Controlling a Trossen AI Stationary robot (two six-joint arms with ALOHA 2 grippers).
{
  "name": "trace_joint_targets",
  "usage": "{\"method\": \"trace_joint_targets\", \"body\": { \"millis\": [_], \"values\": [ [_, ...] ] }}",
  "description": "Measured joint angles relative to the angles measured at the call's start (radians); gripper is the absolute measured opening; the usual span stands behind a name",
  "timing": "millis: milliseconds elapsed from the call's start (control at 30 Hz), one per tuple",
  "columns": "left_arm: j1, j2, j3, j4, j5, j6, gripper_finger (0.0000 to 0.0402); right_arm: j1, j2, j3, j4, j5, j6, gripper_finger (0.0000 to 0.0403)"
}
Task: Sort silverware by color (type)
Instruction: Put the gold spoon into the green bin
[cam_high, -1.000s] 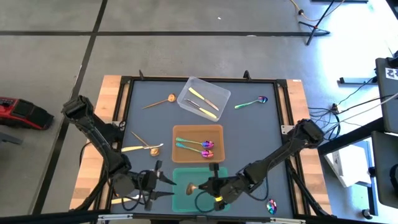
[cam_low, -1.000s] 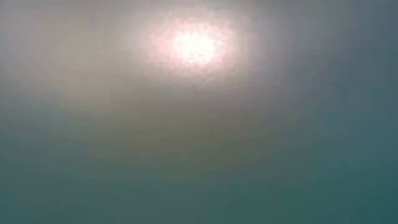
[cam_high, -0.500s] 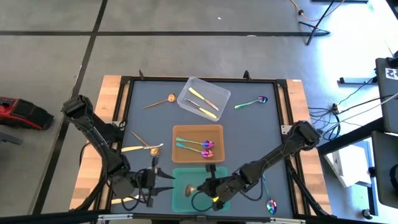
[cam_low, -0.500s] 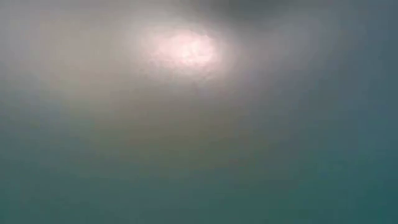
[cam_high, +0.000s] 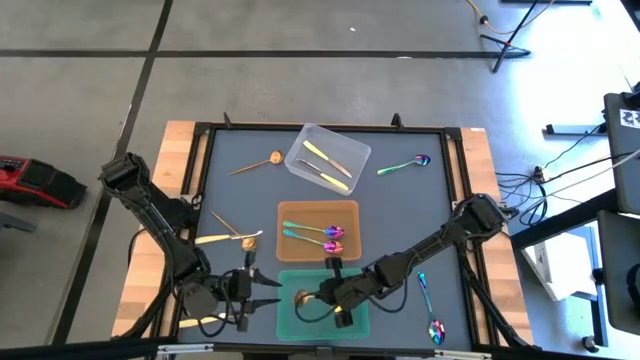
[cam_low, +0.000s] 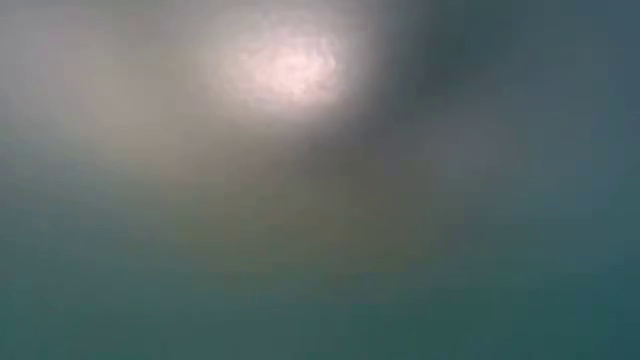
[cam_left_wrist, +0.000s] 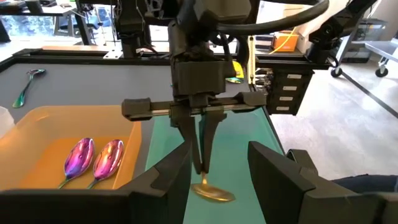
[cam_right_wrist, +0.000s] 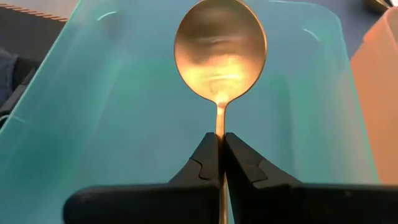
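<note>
A copper-gold round-bowled spoon (cam_right_wrist: 220, 53) is inside the green bin (cam_high: 350, 318), and my right gripper (cam_high: 322, 294) is shut on it. Just left of that bin, my left gripper (cam_high: 268, 292) stands open, pointing at it with nothing between its fingers. Two rainbow spoons (cam_high: 318, 234) lie in the orange bin (cam_high: 300, 210). Pale knives (cam_high: 325, 165) lie in the clear bin (cam_high: 350, 150). Loose on the mat are a copper spoon (cam_high: 258, 163), a rainbow spoon (cam_high: 405, 165), a knife (cam_high: 215, 238) crossed by a copper spoon (cam_high: 240, 236), and a rainbow spoon (cam_high: 428, 305). My right gripper pinches the spoon's thin handle (cam_right_wrist: 219, 121) between its two fingers, just behind the bowl. The fingers (cam_left_wrist: 200, 146) slant down from the table's right side and lie along the handle. The bowl (cam_left_wrist: 212, 193) points toward the left, low in the green bin; whether it touches the floor I cannot tell.
The three bins stand in a row down the mat's middle, clear at the far end, orange in the middle, green nearest. A raised black frame (cam_high: 455, 180) edges the mat. The low view shows only a blur.
My right gripper has gone toward the table's left edge and down, carrying the copper spoon lower into the green bin. Its arm has swung off the rainbow spoon at the near right, which now shows in full.
</note>
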Motion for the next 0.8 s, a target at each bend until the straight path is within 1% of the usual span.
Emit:
{"method": "trace_joint_targets", "body": {
  "millis": [100,333,433,567,633,700,800],
  "values": [
    [0.0,0.0,0.0,-0.002,0.0,-0.001,0.0152,0.001,0.0,0.0,-0.001,-0.002,0.005,0.0001],
    [0.0,0.0,0.0,-0.001,0.0,-0.002,0.0152,0.002,0.024,0.0,-0.007,-0.036,0.074,0.0004],
    [0.0,0.0,0.0,-0.002,0.0,-0.002,0.0152,0.001,0.024,0.0,-0.006,-0.044,0.125,0.0034],
    [0.0,0.0,0.0,-0.002,0.0,-0.002,0.0152,0.002,0.007,0.0,-0.004,-0.048,0.133,0.0104],
    [0.0,0.0,0.0,-0.004,0.0,0.001,0.0152,0.001,-0.022,0.0,-0.017,-0.054,0.126,0.0131],
    [0.0,0.0,0.0,-0.011,0.0,0.001,0.0152,0.001,-0.043,0.0,-0.018,-0.048,0.127,0.0142],
    [0.0,0.0,0.0,-0.026,-0.019,0.0,0.0152,0.014,-0.074,0.0,-0.019,-0.033,0.111,0.0141]
  ]
}}
